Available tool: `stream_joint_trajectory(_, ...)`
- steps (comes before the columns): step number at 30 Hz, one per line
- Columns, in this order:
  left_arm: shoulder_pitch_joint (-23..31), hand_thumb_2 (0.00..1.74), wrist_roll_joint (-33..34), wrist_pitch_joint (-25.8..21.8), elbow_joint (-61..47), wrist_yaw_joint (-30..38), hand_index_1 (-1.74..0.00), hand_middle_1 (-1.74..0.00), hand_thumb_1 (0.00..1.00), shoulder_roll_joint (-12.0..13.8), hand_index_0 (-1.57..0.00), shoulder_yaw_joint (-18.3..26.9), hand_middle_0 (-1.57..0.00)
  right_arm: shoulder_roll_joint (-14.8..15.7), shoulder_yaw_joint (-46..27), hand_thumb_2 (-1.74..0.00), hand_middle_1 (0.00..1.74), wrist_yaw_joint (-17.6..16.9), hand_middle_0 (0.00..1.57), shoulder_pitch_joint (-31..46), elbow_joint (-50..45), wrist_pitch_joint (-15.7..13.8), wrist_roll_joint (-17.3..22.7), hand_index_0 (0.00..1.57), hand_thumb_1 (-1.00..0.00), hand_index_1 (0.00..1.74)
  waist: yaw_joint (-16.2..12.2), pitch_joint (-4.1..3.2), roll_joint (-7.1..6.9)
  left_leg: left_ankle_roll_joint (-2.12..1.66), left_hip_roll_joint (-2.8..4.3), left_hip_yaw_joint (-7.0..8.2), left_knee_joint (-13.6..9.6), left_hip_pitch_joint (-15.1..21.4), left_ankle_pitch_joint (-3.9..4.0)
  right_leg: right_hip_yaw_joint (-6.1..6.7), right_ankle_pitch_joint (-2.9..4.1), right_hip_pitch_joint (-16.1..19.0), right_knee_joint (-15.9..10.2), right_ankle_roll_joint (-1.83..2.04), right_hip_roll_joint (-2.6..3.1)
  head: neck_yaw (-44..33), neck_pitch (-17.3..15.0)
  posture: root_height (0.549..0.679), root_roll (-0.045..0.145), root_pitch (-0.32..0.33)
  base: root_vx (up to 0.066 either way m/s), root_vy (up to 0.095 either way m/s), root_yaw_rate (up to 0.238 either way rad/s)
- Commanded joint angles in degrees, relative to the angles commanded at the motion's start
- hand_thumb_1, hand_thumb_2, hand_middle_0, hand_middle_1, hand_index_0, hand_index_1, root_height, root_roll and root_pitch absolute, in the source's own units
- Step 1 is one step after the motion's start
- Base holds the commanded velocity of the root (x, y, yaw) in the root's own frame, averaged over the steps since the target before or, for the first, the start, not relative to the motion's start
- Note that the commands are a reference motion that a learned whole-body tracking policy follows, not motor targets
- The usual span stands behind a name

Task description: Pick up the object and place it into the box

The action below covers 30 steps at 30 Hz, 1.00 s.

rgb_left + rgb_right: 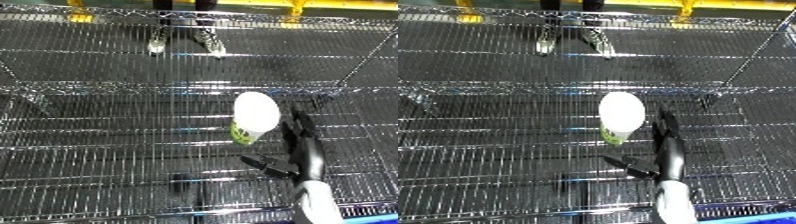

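Note:
A white cup with a green label stands tilted on the wire rack shelf, its white round end toward the camera. My right hand reaches in from the bottom right, open. Its fingers stretch straight along the cup's right side and its thumb points left, below the cup. I cannot tell whether the fingers touch the cup. The edge of a blue bin shows at the bottom right in both views. My left hand is out of sight.
The shelf is a shiny wire grid with a raised rail crossing behind the cup. A person's feet stand on the floor beyond the rack. A yellow rail runs along the top edge.

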Motion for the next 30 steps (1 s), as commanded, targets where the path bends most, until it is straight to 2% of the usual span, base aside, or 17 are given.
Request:
stream_joint_trajectory(5,0.71,1.74,-0.35,-0.21,-1.3,-0.12,-1.74,-1.74,1.0,0.09,-1.57,0.07,-1.57,-0.8,0.96,0.0,0.0,-0.68,0.0,-1.96,0.26,1.03,-0.7,0.0,0.0,0.0,0.65,0.0,0.27,0.39,-0.28,-0.21,0.89,-2.07,0.02,-0.05,-0.17,-1.79,0.91,-0.01,0.11,0.4,0.71,0.598,0.038,0.258,-0.012,-0.002,0.023)
stream_joint_trajectory(11,0.96,1.74,-0.47,-0.2,-2.03,-0.41,-1.74,-1.74,1.0,0.3,-1.57,0.32,-1.57,-0.76,2.21,-0.52,0.52,0.48,0.47,-3.81,1.02,2.13,0.55,0.47,-0.3,0.52,1.33,0.0,0.5,0.48,-0.44,-0.41,1.65,-3.31,0.02,-0.2,-0.39,-2.69,1.64,0.02,-0.1,1.22,1.05,0.595,0.036,0.266,-0.004,-0.008,0.022)
stream_joint_trajectory(25,1.05,1.74,-0.37,0.33,-3.89,-1.21,-1.74,-1.74,1.0,0.34,-1.57,1.01,-1.57,-0.8,3.36,-1.74,1.74,1.5,1.57,-5.73,1.36,3.54,-3.5,1.57,-1.0,1.74,1.79,0.0,0.61,0.5,-0.63,-0.83,1.89,-4.08,0.3,-0.46,-0.28,-3.35,2.0,0.07,-0.31,1.59,1.5,0.594,0.034,0.273,-0.01,-0.011,0.012)
stream_joint_trajectory(30,1.39,1.74,-0.46,0.2,-3.77,-1.41,-1.74,-1.74,1.0,0.51,-1.57,1.19,-1.57,-1.09,3.72,-1.74,1.74,1.09,1.57,-5.33,1.07,4.06,-4.2,1.57,-1.0,1.74,1.7,0.0,0.38,0.5,-0.51,-0.93,1.44,-3.64,0.46,-0.53,-0.17,-2.84,1.55,0.08,-0.23,1.64,1.78,0.596,0.032,0.271,-0.018,-0.017,-0.005)
